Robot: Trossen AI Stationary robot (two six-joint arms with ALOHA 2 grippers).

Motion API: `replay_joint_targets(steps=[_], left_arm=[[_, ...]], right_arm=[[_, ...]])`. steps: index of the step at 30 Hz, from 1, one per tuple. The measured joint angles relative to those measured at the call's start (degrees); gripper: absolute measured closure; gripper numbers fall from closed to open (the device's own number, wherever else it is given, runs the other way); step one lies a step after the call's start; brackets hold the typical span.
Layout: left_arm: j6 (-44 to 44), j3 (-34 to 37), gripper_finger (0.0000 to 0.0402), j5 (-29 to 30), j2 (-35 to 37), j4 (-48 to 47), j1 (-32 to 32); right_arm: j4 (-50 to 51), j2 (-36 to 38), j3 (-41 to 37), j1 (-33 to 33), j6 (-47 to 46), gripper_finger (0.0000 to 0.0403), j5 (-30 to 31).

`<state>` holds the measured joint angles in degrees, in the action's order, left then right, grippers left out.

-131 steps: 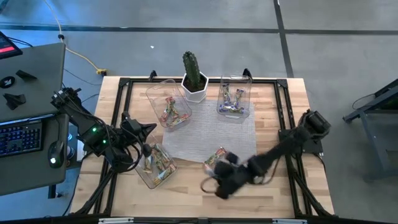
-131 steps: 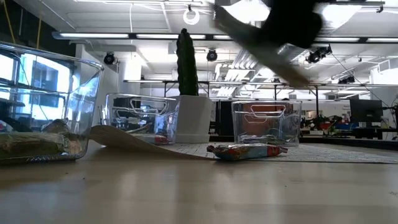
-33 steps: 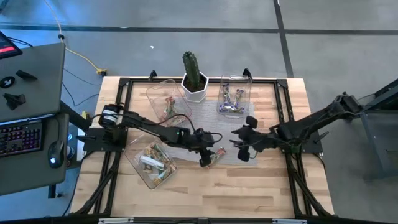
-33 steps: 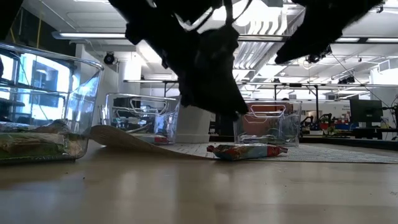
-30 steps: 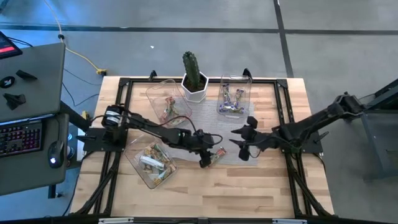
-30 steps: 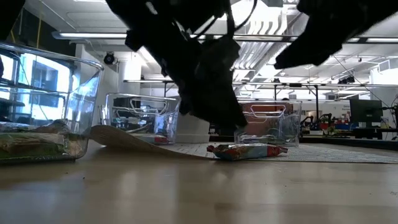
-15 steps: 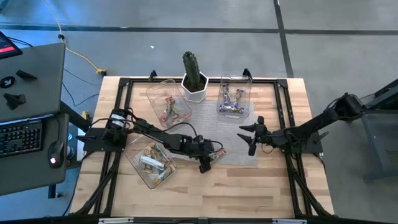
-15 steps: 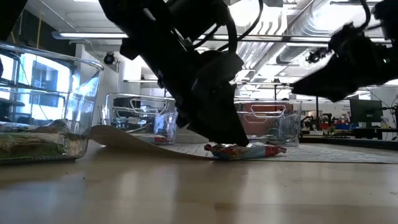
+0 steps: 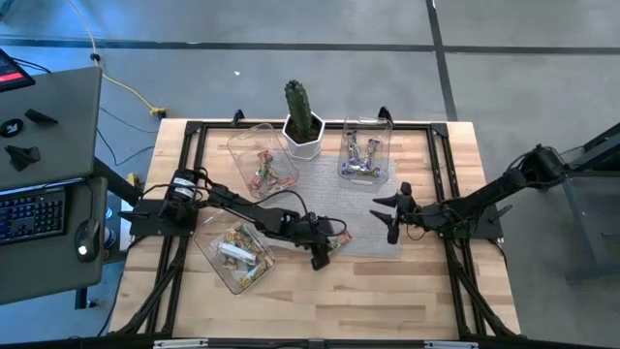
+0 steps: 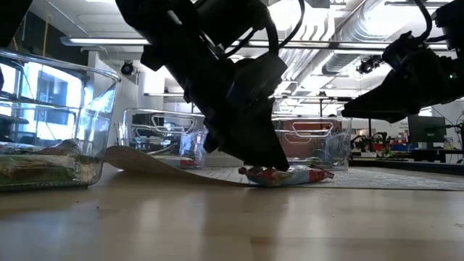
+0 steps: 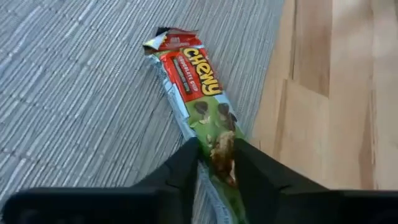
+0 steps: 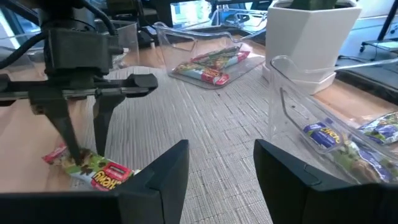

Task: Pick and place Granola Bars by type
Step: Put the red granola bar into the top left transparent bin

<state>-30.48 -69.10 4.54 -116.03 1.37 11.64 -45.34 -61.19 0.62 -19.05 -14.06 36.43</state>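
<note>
A granola bar [image 11: 198, 93] in a red and green wrapper lies flat on the near edge of the grey mat [image 9: 329, 199]. It also shows in the high view [image 9: 337, 238] and the low view [image 10: 308, 175]. My left gripper [image 11: 216, 149] is down on it, shut on one end; it also shows in the high view [image 9: 322, 250]. My right gripper [image 9: 391, 215] is open and empty above the mat's right part, its fingers wide apart in the right wrist view [image 12: 221, 180]. My left gripper pinches the bar between its two fingers, by its two long edges near the green end [image 11: 219, 138]. The fingers [image 12: 67, 134] come from above, pointing down, and lie across the bar. The bar lies flat on the mat's near edge.
Three clear tubs stand around the mat: one at the far left [image 9: 263, 165] with red and green bars, one at the far right [image 9: 365, 153] with purple bars, one at the near left [image 9: 235, 254] with green-yellow bars. A cactus in a white pot [image 9: 303, 124] stands between the far tubs.
My left gripper has come down onto the bar at the mat's near edge. My right gripper has drawn back toward the table's right edge, staying open. The bar stays on the mat.
</note>
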Motion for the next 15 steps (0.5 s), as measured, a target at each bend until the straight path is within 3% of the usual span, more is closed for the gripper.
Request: replay_joint_targets(steps=[6,9,15], left_arm=[[1.3,0.1,0.0392,0.3,1.7,-1.0,-0.6],[1.5,0.1,0.0393,1.0,5.2,-5.4,-2.0],[7.7,0.1,0.04,6.2,19.0,-19.5,-6.9]], right_arm=[[0.1,0.0,0.0,0.0,-1.2,0.0238,-0.2],[0.6,0.0,0.0,0.0,-1.9,0.0238,-0.2],[1.8,0.0,0.0,0.0,-6.5,0.0238,-0.2]])
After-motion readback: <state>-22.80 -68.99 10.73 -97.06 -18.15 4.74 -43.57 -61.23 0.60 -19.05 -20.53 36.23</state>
